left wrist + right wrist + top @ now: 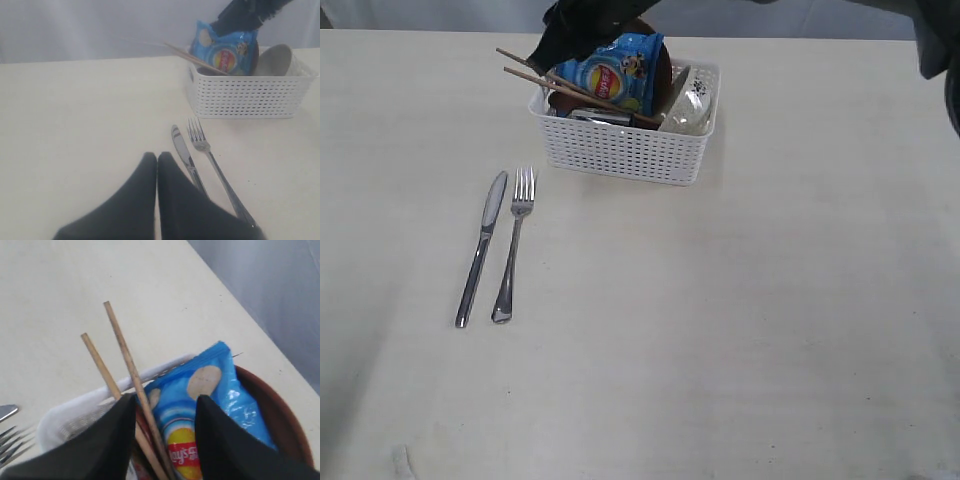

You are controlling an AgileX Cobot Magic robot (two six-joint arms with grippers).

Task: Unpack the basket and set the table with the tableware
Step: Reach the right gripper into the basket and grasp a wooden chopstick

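The white basket (pixel 620 150) (pixel 245 95) stands at the back of the table (pixel 740 320). Two wooden chopsticks (pixel 535 75) (pixel 117 340) stick out of it over a blue snack packet (pixel 615 70) (pixel 210 385). A brown plate (pixel 272 405) leans behind the packet, and a cream bowl (pixel 274 60) stands on edge at the other end. My right gripper (pixel 165 399) (pixel 570 40) is open above the basket, its fingers astride one chopstick and the packet. The knife (pixel 483 245) (pixel 184 152) and fork (pixel 513 245) (pixel 207 152) lie side by side on the table. My left gripper (pixel 157 157) is shut and empty, well above the table.
Something shiny (pixel 692 105) lies in the basket's right end, and a dark brown piece (pixel 562 101) lies under the chopsticks. The table's far edge (pixel 440 32) runs just behind the basket.
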